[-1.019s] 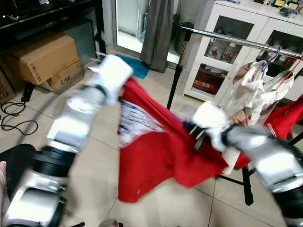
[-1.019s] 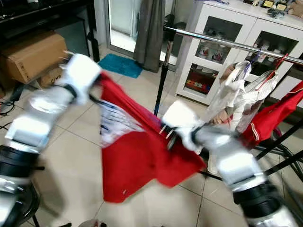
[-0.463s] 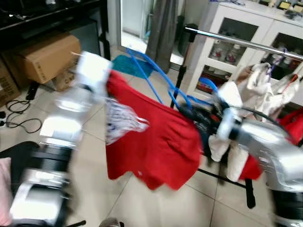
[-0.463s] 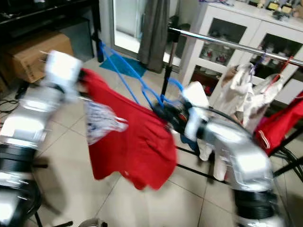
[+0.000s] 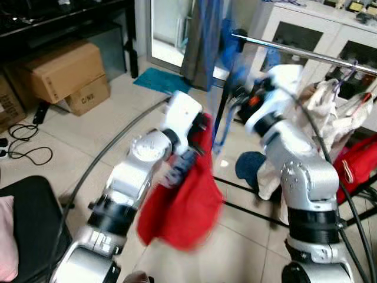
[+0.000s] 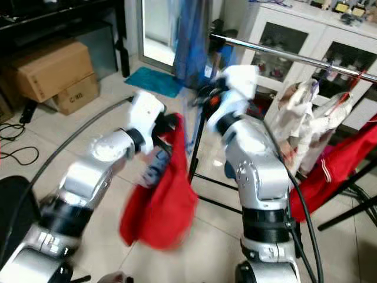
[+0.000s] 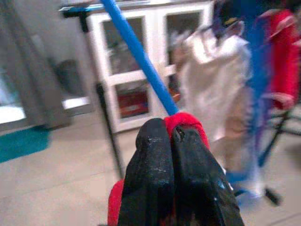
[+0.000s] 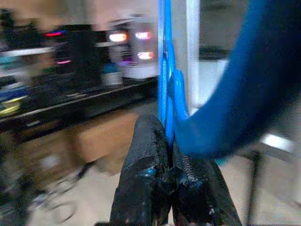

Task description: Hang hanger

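— Status of the grippers?

— Left gripper is clamped on the red shirt at the blue hanger. Right gripper pinches the hanger, probably near its hook; blur limits certainty.

— Procedure?

— Raise the hook above the rail, then lower it on. Free rail lies between the upright post and the hung clothes; the shirt hangs clear of the floor.

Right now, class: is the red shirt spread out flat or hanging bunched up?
Bunched up. The red shirt droops in a narrow clump below the left gripper, which pinches its top edge beside the blue hanger.
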Tool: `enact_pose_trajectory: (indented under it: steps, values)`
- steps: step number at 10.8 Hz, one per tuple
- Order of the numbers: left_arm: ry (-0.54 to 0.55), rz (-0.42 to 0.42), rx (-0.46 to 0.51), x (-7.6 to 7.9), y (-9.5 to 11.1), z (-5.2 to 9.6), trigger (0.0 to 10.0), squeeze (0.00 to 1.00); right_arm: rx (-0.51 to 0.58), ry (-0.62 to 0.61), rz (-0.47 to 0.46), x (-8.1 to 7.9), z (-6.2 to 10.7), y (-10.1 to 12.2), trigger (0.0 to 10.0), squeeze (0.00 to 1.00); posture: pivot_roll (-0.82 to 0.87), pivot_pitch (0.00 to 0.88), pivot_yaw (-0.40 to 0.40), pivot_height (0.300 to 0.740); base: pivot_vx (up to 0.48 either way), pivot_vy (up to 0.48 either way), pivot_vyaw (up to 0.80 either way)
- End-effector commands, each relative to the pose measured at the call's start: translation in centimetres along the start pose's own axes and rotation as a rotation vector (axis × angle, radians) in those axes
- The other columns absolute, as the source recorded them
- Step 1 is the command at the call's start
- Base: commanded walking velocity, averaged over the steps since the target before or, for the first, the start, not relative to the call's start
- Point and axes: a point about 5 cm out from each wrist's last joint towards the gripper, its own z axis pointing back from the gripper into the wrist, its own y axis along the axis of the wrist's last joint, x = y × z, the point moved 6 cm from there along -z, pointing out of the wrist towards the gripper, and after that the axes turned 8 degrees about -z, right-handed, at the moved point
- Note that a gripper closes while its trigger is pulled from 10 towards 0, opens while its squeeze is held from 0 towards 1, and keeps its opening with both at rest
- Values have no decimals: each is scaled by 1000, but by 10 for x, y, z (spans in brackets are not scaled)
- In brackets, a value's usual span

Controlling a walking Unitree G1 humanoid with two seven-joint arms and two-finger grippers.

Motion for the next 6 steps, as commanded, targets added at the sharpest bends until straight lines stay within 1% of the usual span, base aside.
enact_pose_trajectory:
  steps: [1,2,3,4,5,6]
  values:
    - [-15,3,57,5,16,5,0,0,-2,-161,66,40,5,2,745,0,53,0,-94,740,0,0,0]
    - [93,11,9,-17,0,21,0,0,-135,-217,199,67,20,-19,10000,0,58,0,-99,740,0,0,0]
    - [208,4,-23,-37,-12,36,8902,0,-232,-261,244,89,39,-36,10000,0,60,0,-102,740,0,0,0]
    - [336,15,-130,-54,-43,54,10000,0,-352,-387,305,123,75,-60,10000,0,59,0,-104,740,0,0,0]
    - [389,-8,-176,-60,-61,62,10000,0,-393,-423,247,131,97,-75,10000,0,40,0,-91,740,0,0,0]
    - [430,7,-218,-59,-81,62,10000,0,-417,-451,177,125,112,-85,10000,0,-22,0,-30,740,0,0,-800]
